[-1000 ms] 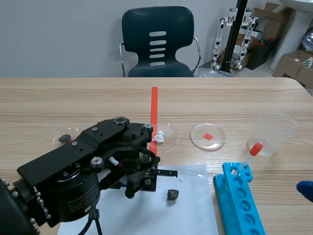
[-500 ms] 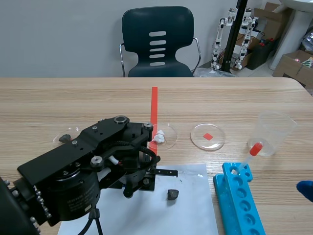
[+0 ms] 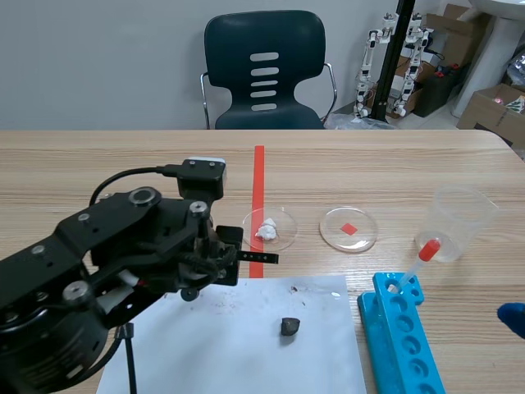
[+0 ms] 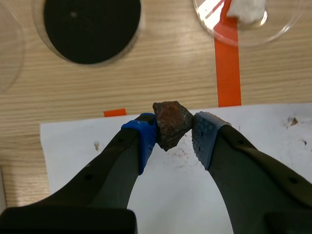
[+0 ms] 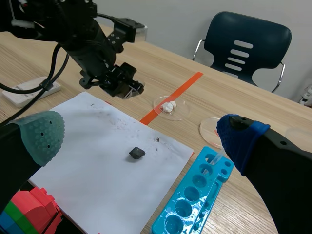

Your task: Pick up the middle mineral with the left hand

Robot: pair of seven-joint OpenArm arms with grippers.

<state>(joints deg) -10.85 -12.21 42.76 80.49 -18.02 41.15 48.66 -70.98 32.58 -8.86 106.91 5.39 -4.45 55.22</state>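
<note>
One wooden table (image 3: 410, 164) carries everything, and one dark chair (image 3: 264, 70) stands at its 12 o'clock side. There are two arms. The left arm (image 3: 107, 263) covers the table's 8 o'clock part, while the scene view catches only a blue pad of the right one at 4 o'clock.

One white paper sheet (image 3: 246, 353) lies at 6 o'clock. One blue tube rack (image 3: 406, 341) sits at its 3 o'clock with one red-capped dropper (image 3: 418, 263) leaning in it, and one clear cup (image 3: 459, 222) stands at the rack's 1 o'clock.

The scene view shows two clear dishes, the first dish (image 3: 285, 235) and the second dish (image 3: 365, 235). The left wrist view adds a black-filled dish (image 4: 39, 27) and a cut-off dish (image 4: 9, 58).

There are three minerals in view:
- A white lump (image 3: 267, 229) lies in the first dish.
- A dark lump (image 3: 289, 326) lies on the paper.
- The middle mineral (image 4: 170, 122) is reddish-brown, rough and angular.

The left gripper (image 4: 174, 136) is clamped on the middle mineral over the paper's 12 o'clock edge. In the scene view the arm hides it. The right gripper (image 5: 140, 132) has its fingers wide apart.
</note>
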